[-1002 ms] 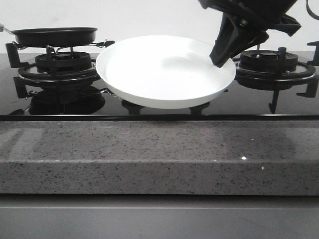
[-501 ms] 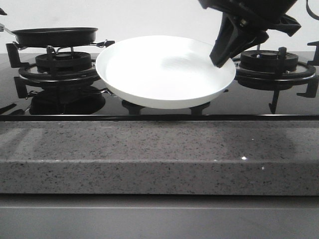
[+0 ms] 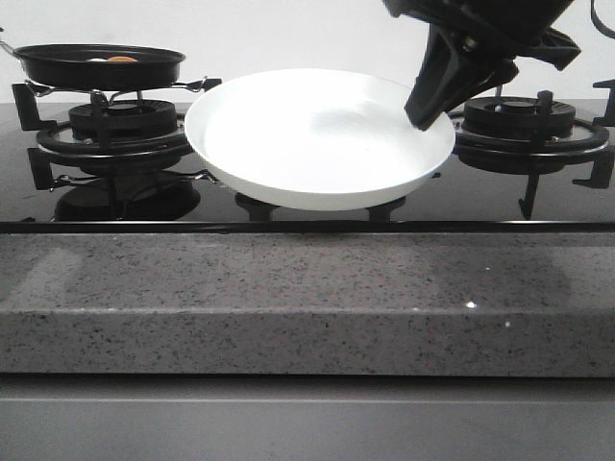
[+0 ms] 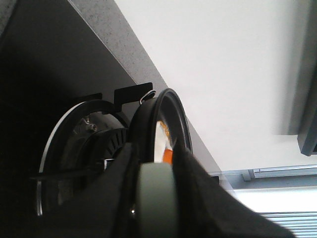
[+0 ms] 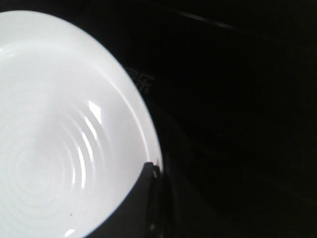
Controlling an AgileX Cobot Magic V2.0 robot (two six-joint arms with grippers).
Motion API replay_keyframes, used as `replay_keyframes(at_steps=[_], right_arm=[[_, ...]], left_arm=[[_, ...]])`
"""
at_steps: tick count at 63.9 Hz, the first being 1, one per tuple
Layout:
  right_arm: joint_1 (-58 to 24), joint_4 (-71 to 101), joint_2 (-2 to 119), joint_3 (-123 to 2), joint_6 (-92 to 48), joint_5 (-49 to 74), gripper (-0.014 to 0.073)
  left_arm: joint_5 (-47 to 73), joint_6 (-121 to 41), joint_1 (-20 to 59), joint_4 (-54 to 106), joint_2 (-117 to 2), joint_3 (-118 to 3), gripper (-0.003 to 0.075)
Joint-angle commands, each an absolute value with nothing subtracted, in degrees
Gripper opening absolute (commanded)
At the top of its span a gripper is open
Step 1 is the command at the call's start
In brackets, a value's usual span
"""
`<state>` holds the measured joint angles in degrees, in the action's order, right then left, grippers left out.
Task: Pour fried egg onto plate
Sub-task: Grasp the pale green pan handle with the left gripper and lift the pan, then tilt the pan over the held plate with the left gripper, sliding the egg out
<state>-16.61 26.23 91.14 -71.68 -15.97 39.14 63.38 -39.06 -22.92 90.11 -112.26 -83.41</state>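
The black frying pan [image 3: 101, 65] is held just above the left burner, tipped a little toward the camera. The fried egg [image 3: 115, 60] lies in it, white with an orange yolk. In the left wrist view my left gripper [image 4: 156, 161] is shut on the pan's grey handle [image 4: 157, 203], with the pan [image 4: 171, 111] and egg [image 4: 162, 144] just beyond it. The white plate [image 3: 317, 134] hangs over the middle of the hob, tilted toward the camera. My right gripper [image 3: 425, 113] is shut on its right rim. In the right wrist view one finger [image 5: 146, 188] lies over the plate [image 5: 59, 129].
A left burner grate [image 3: 120, 130] and a right burner grate [image 3: 528, 130] stand on the black glass hob [image 3: 480, 202]. A grey speckled stone counter edge [image 3: 307, 298] runs along the front. A white wall is behind.
The pan has risen slightly off the left burner and tipped toward the camera, so the egg now shows. The plate and the right arm have not moved.
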Motion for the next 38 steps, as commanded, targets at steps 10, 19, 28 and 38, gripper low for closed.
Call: replay_keyframes(at_steps=[10,19,28,38], right_arm=[[-16.59,26.90,89.16,-73.00,-16.52,37.27,-0.0069],[-16.59,26.90,89.16,-73.00,-16.52,37.27,-0.0069],[-16.59,26.90,89.16,-73.00,-16.52,37.27,-0.0069],[-16.59,26.90,89.16,-73.00,-16.52,37.27,-0.0069]], left_arm=[[68.03,-40.18,-23.48,97.22,-103.97,-85.27,-0.0020],[69.33,-43.11,-23.48,97.19,-99.43,-85.27,-0.0020],[69.10,-46.25,-23.48,96.41,-93.57,-83.09,-0.0020],[67.12,-50.46,-22.01,93.78,-86.97,-79.14,-0.0020]])
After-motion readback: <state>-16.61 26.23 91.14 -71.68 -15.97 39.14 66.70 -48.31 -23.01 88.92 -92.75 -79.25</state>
